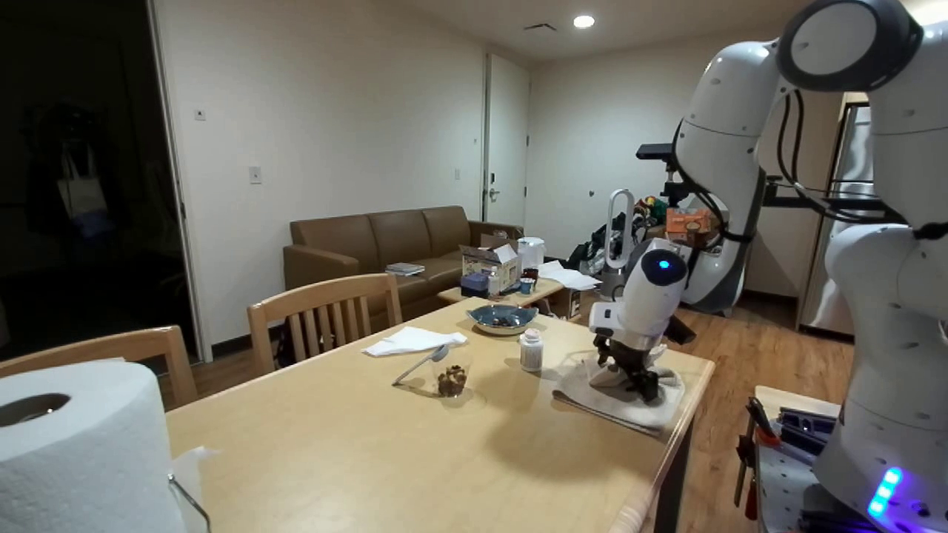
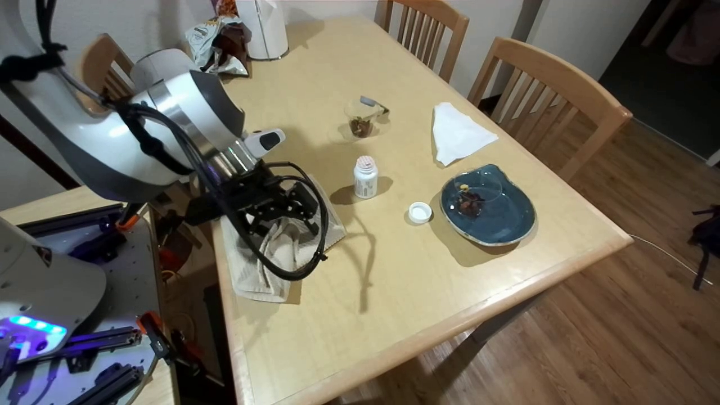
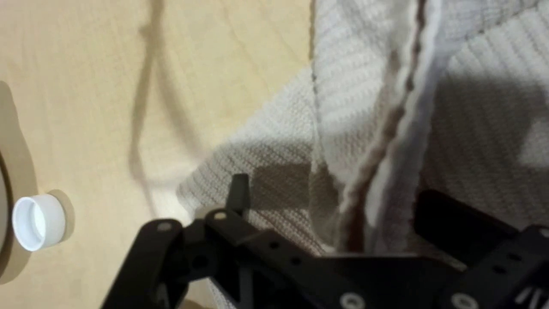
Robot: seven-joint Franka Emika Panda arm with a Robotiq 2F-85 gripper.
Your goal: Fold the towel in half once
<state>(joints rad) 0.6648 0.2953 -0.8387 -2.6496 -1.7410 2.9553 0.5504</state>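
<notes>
The gripper stood with its jaws wide apart at the towel and had hold of nothing. In the wrist view a rumpled ridge of the towel rose between the jaws, well clear of the left one and close to the right one; whether it touched the right one could not be told. The towel lay unevenly, one layer lapped over another, a corner of the lower layer pointing out to the left on the table.

In an exterior view the towel was at the table's left edge, partly hidden by the gripper and a looped cable; the arm reached over from the left. Right of the towel a white bottle stood upright. Farther right and nearer lay a cap, just beside a blue dish with brown bits in it. Beyond the dish was a napkin; beyond the bottle stood a clear cup, a utensil just beside it.

At the table's far end stood a paper roll, bags to its left. Two chairs lined the right side.
</notes>
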